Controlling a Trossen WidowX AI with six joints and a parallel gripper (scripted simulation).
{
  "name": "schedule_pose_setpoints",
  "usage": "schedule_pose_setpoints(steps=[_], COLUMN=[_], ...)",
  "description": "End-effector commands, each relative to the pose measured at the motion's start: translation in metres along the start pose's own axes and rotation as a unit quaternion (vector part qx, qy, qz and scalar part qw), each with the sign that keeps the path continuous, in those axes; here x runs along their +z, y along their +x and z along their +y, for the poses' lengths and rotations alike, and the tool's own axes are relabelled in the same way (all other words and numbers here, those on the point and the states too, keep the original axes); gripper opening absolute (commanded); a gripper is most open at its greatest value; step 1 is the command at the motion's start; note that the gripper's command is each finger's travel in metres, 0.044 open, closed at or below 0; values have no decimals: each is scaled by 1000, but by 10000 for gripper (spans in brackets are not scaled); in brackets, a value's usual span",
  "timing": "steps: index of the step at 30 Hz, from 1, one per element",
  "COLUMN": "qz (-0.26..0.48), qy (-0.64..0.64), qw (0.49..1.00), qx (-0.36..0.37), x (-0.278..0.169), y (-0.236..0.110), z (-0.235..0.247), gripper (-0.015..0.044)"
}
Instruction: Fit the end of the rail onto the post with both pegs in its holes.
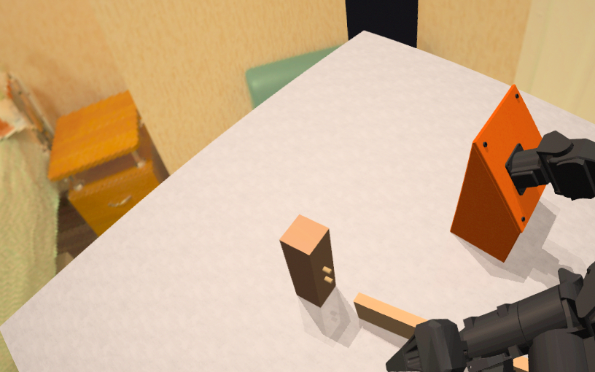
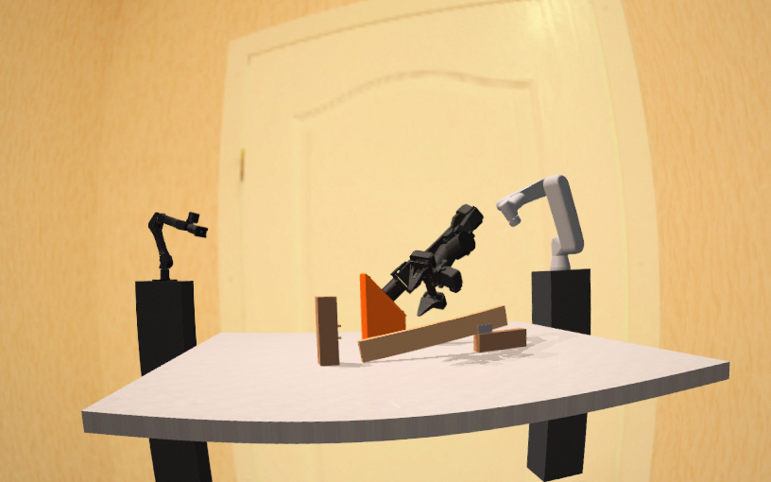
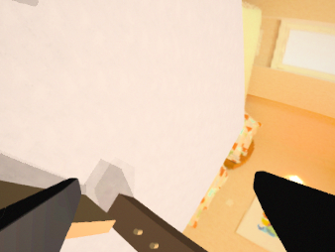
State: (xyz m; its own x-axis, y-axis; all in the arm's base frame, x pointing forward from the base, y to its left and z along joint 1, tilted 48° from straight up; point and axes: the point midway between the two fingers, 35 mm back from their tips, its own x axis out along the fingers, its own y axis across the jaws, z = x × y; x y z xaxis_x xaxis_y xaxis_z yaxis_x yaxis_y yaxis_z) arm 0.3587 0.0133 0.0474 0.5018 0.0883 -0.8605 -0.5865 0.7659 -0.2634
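The short brown post stands upright with two pale pegs on its side. The long wooden rail slants, its near end down on the table a short way from the post. Its far end rests in the grey bracket on the low footboard block. My gripper is open and empty. It hangs just above the rail's middle, tilted toward the post. In the wrist view the rail is mostly hidden by my fingers.
An orange wedge-shaped mount holding my arm's base stands behind the rail. A small black arm on a pedestal and a white arm on another pedestal stand beyond the table's edges.
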Motion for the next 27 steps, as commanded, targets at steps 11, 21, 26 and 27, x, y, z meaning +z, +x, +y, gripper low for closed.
schedule_pose_setpoints(steps=[11, 21, 26, 27], qz=[-212, -243, -243, -243], qy=[-319, -341, -341, -341], qw=[859, 843, 843, 843], qx=[340, 337, 337, 337], x=[-86, -87, -87, -87], y=[44, 43, 43, 43], z=[52, 53, 53, 53], gripper=[440, 440, 440, 440])
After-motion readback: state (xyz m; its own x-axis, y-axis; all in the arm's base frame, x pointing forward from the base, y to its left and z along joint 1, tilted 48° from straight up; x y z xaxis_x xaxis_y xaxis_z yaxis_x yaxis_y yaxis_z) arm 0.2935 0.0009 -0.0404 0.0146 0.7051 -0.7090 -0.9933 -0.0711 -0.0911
